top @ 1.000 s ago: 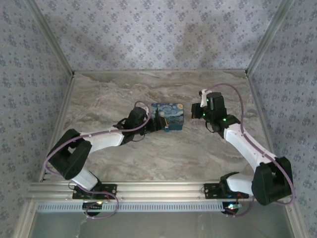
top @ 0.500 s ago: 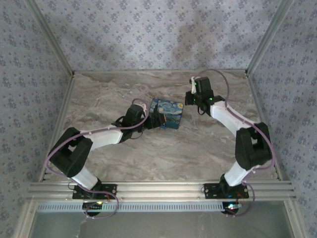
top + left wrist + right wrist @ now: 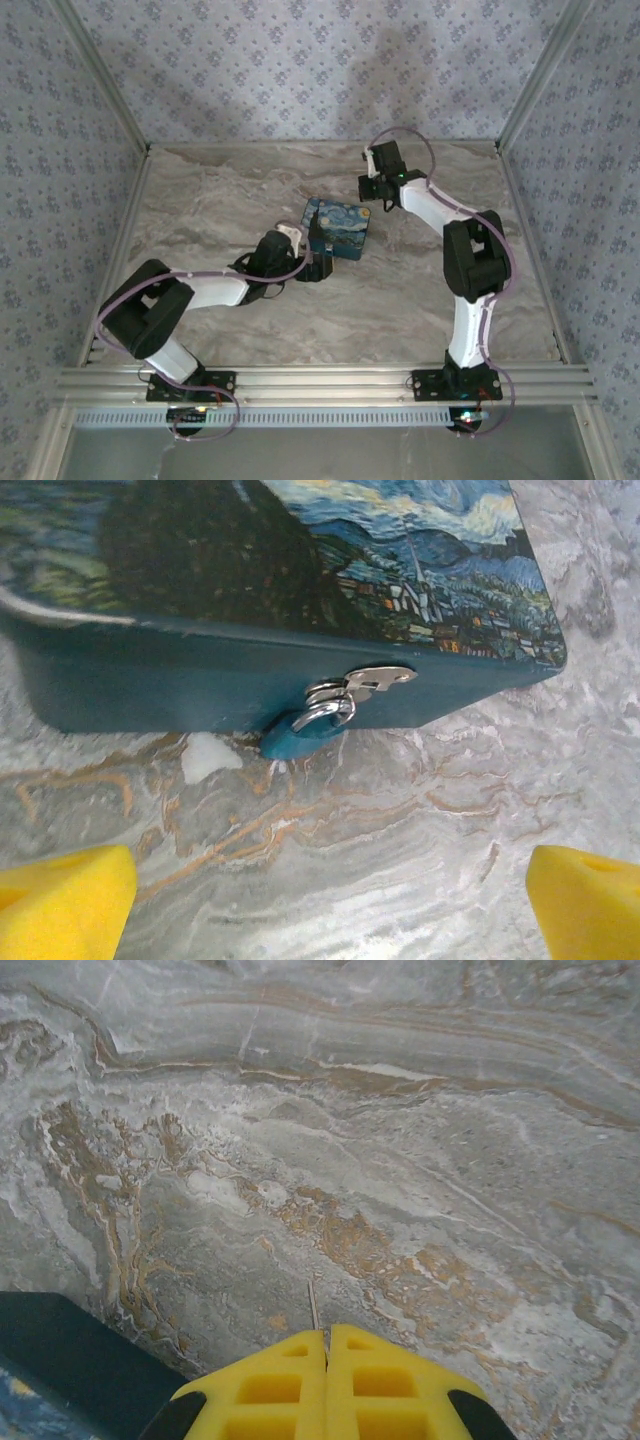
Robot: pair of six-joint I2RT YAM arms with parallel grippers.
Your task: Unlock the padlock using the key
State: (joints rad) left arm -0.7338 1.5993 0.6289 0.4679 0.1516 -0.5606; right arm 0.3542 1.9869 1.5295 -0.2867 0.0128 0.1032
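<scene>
A tin box with a Starry Night lid lies on the marble table. A small blue padlock hangs by its silver shackle from the hasp on the box's front wall. My left gripper faces that wall from a short way off, open wide, its yellow fingertips at the frame's bottom corners and bare table between them. My right gripper is shut on the key, whose thin blade sticks out edge-on past the tips. In the top view the right gripper is just behind the box.
A dark corner of the box sits at the lower left of the right wrist view. Patterned walls with metal posts close in the table on three sides. Bare marble spreads in front of the box.
My left gripper opened and drew back from the box front. My right arm swung left and away, round to the far side of the box. The box turned slightly.
</scene>
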